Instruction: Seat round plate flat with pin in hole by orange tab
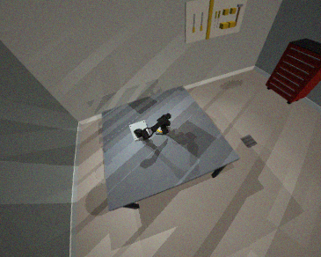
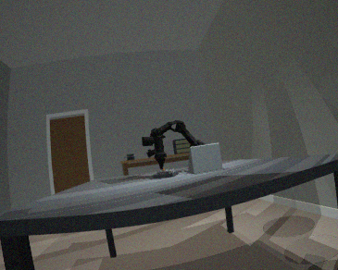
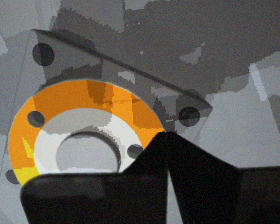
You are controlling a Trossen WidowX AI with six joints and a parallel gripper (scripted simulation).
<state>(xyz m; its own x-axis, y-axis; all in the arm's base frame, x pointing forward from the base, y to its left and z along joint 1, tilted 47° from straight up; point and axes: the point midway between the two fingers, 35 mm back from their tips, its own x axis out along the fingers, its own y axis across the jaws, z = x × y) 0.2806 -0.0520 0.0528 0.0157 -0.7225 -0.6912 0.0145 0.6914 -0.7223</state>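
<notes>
The round plate [image 3: 87, 93] shows in the wrist view as an orange and yellow ring around a pale centre with a large round opening. Small dark round spots lie at its left and at the right of its pale centre. It lies over the grey square base [image 3: 72, 64], which has dark holes near its corners. My gripper [image 3: 165, 139] [image 2: 162, 168] is shut and empty, its tips at the plate's right rim in the wrist view. Whether they touch it I cannot tell. The fingers hide the plate's near part. The orange tab and the pin cannot be made out.
A white block [image 2: 206, 158] [image 1: 137, 125] stands under the arm's base on the grey table [image 1: 134, 176]. A red tool cabinet [image 1: 297, 70] stands on the floor far from the table. A wooden bench [image 2: 148, 162] is behind the arm in the exterior view.
</notes>
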